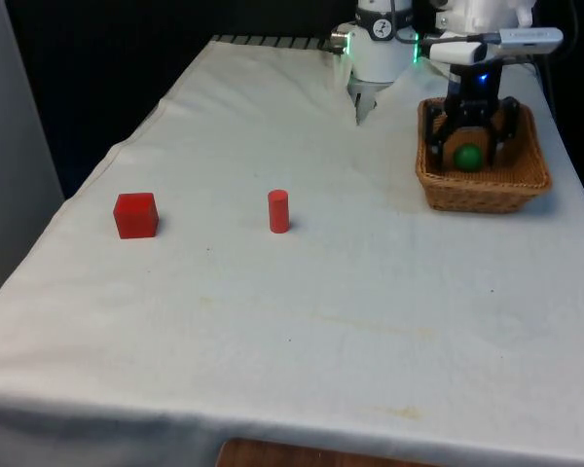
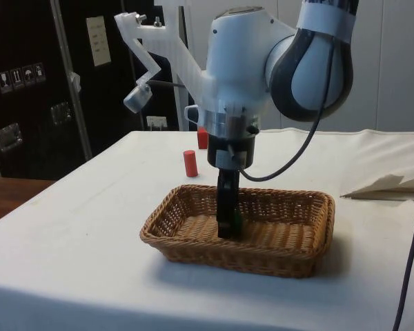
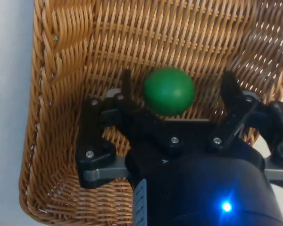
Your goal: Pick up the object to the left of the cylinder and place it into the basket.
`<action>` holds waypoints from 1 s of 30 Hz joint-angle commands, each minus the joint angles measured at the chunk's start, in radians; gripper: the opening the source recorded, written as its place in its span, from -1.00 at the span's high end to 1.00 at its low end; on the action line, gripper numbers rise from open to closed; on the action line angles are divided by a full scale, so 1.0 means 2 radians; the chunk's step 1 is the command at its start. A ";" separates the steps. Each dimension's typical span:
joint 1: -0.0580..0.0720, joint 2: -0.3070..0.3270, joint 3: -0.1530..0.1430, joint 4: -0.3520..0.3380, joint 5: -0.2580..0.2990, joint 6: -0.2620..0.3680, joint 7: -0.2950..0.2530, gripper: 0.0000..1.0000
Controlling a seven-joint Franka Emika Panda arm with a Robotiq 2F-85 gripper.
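Pincer (image 3: 175,89): we saw it spread wide, down inside basket (image 1: 487,185).
Ball (image 3: 169,91): green, lay btwn fingers, untouched.
Cylinder (image 1: 278,211): red, mid-counter.

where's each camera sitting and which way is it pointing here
Front view: looks along the table at the red cube, red cylinder and basket; arm and gripper show.
Side view: from the table's side, facing dark cabinets; the white arm lowers the gripper into the basket.
Wrist view: looks down past the open fingers at the green ball.
All three share basket and ball.
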 commanded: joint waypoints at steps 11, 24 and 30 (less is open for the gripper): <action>0.001 -0.012 -0.002 -0.001 -0.001 -0.010 0.000 -1.00; -0.004 -0.072 -0.006 0.006 -0.007 -0.069 -0.006 -1.00; -0.007 -0.096 -0.007 0.014 -0.007 -0.097 -0.009 -1.00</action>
